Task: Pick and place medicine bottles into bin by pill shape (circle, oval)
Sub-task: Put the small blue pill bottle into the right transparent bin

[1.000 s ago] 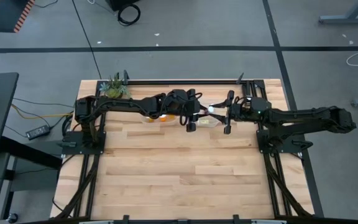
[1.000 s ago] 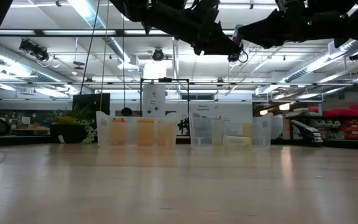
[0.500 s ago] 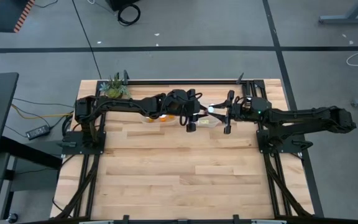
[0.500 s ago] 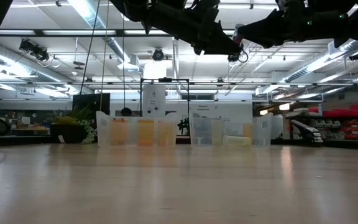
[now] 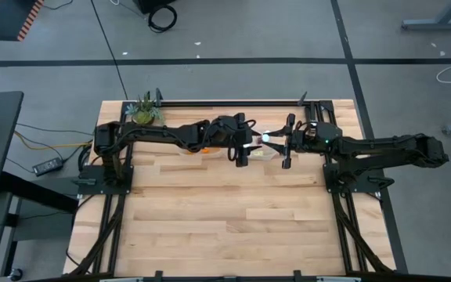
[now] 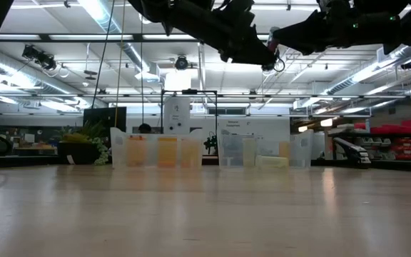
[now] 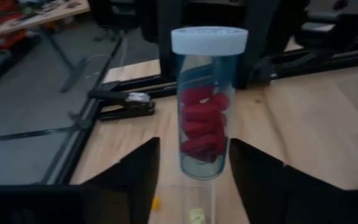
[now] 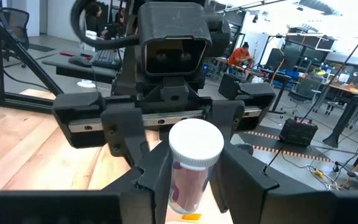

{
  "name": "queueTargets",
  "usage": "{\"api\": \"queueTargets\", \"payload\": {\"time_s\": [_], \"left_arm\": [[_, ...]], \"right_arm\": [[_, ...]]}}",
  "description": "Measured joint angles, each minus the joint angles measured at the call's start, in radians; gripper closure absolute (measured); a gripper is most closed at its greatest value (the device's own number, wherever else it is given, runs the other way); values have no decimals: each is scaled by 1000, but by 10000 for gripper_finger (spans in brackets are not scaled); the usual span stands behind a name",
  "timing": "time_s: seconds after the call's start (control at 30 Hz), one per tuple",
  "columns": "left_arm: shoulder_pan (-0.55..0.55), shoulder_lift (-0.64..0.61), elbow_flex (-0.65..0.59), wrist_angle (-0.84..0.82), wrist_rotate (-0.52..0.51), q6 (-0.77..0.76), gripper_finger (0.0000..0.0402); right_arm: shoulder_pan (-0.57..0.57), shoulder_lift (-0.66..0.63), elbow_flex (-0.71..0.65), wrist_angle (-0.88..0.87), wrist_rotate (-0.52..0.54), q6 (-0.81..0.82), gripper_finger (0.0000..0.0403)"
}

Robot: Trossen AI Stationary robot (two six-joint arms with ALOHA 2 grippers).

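- The table is light wood; two clear bins sit at its far edge.
- The right gripper, held above the bins, is clamped on a white-capped bottle of red pills.
- The left gripper faces it, fingers spread apart.

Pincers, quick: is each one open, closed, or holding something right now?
Left pincer: open, holding nothing.
Right pincer: closed on a white-capped medicine bottle, held above the table.
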Motion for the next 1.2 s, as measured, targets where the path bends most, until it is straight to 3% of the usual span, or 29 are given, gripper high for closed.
{"api": "queueTargets", "payload": {"time_s": [0.27, 0.5, 0.7, 0.9, 1.2], "left_arm": [[-26, -43, 2, -124, -53, 24, 134], [-77, -102, 2, -406, -127, -35, 142], [-145, -103, 0, -643, -181, -115, 167], [-212, -114, -152, -618, -250, -172, 192], [-264, -133, -328, -519, -296, -238, 218]], "right_arm": [[0, 0, 0, -12, 0, 11, 272], [-4, 31, 1, -36, 9, 13, 272], [-15, 143, 1, 36, 33, 11, 272], [-60, 251, 4, 194, 64, -7, 272], [-122, 455, 234, 35, 53, 23, 272]]}}
